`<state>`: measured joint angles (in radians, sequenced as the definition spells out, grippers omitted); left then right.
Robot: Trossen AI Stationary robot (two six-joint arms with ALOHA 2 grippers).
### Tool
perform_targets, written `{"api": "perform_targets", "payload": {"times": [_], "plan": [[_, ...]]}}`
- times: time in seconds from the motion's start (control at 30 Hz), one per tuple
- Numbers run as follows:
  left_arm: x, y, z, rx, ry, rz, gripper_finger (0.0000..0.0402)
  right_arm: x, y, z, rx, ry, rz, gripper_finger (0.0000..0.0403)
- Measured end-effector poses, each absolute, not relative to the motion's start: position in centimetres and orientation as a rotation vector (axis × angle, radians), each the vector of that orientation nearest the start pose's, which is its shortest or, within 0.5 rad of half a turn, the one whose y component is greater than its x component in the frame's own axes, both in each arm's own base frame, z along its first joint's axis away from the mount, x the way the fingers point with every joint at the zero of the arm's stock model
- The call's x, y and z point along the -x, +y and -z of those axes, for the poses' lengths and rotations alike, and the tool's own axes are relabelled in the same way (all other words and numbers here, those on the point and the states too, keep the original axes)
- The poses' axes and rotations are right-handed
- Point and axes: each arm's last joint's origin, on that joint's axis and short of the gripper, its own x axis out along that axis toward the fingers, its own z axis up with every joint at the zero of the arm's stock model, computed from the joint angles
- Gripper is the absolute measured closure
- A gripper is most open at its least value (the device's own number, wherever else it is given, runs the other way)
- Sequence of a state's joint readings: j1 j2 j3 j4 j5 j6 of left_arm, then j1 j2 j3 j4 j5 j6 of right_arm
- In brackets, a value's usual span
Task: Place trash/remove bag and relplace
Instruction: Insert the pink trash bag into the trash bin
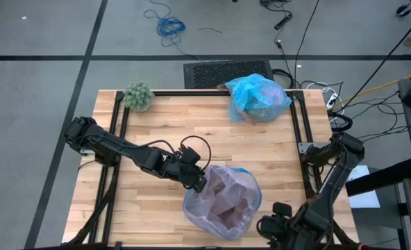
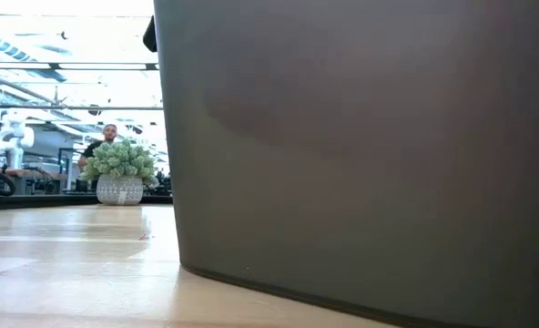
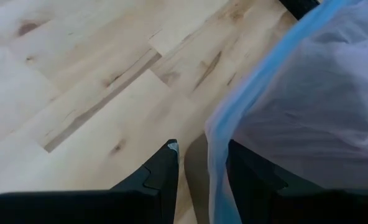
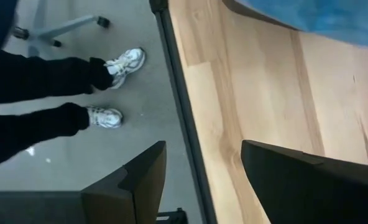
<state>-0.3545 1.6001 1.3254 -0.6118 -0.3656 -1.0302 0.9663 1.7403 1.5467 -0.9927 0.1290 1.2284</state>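
Note:
A translucent pink bag (image 1: 223, 201) with a blue rim lines the brown bin (image 2: 361, 155) at the table's near middle. The bin's brown inside shows dimly through its film. The light-blue bag (image 1: 259, 97), bulging, lies on the table at the far right, and no gripper touches it. My left gripper (image 3: 201, 146) (image 1: 200, 182) is open at the pink bag's left rim, pointing slantwise down. My right gripper (image 4: 202, 144) (image 1: 269, 226) hangs open over the table's near edge, right of the bin, with nothing between its fingers. My left gripper stands astride the pink bag's blue rim (image 3: 216, 168), which runs through the gap between the fingers. One finger (image 3: 162, 180) is outside, clear of the rim. Inside the bag's mouth is the other finger (image 3: 252, 177), and the rim lies against its inner side.
A potted green plant (image 1: 138, 96) sits at the table's far left corner. Black rails (image 1: 303, 132) run along the table's sides. Bare wood lies between the bin and the far edge. A person's legs and white shoes (image 4: 119, 65) stand on the floor beside the table's edge.

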Motion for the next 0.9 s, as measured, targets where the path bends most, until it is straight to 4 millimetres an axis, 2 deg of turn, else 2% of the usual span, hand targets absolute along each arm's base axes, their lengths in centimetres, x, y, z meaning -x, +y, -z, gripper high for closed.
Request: {"api": "perform_targets", "payload": {"times": [0.2, 0.3, 0.43, 0.57, 0.67, 0.8, 0.9], "plan": [[-32.3, -11.0, -28.5, 0.690, 0.762, -0.367, 0.0275, -19.0, 27.8, -31.4, -0.500, 1.186, -0.037, 0.0204], [-32.5, -11.2, -28.7, 0.696, 0.754, -0.325, 0.0275, -18.1, 26.5, -33.5, -0.554, 1.139, -0.053, 0.0224], [-32.6, -11.2, -28.8, 0.700, 0.747, -0.313, 0.0282, -16.8, 24.0, -36.3, -0.560, 0.951, -0.010, 0.0294], [-32.6, -11.2, -28.8, 0.697, 0.750, -0.313, 0.0312, -16.4, 20.4, -38.1, -0.526, 0.772, 0.146, 0.0384], [-32.5, -11.2, -28.8, 0.697, 0.750, -0.313, 0.0345, -16.9, 18.0, -38.8, -0.509, 0.691, 0.267, 0.0394], [-32.6, -11.2, -28.8, 0.678, 0.751, -0.299, 0.0391, -19.0, 15.7, -38.5, -0.474, 0.694, 0.366, 0.0401], [-32.6, -11.3, -28.8, 0.683, 0.762, -0.284, 0.0395, -21.2, 14.6, -37.5, -0.434, 0.758, 0.412, 0.0402]]}}
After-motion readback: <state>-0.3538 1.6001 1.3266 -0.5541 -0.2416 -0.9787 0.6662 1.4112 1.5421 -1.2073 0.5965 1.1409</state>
